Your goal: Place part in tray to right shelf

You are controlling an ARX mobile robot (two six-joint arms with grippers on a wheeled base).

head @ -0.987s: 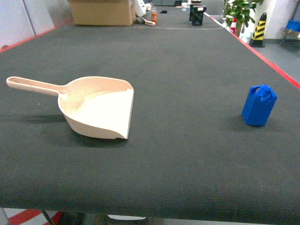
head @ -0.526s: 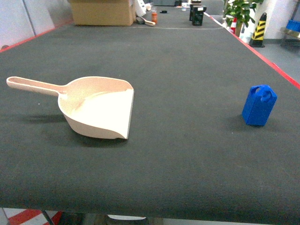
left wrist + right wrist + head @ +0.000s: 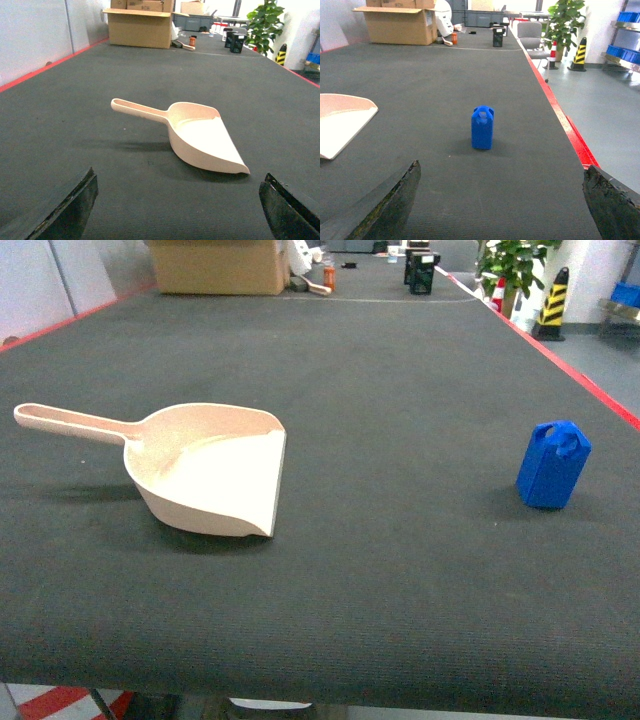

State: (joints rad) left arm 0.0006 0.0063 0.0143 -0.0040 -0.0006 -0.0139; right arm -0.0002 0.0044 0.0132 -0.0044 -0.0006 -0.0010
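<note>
Part [image 3: 552, 466] upright on carpeted table [image 3: 400, 370], well right of tray [image 3: 210, 475]. Both my grippers [image 3: 177, 212] [image 3: 500, 210] spread wide, holding nothing.

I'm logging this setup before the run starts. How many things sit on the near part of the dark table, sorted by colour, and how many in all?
Cream: 1, the cream plastic dustpan-shaped tray with its long handle.
Blue: 1, the small bright blue plastic part, standing upright.
Total: 2, lying well apart on the dark carpeted table.
</note>
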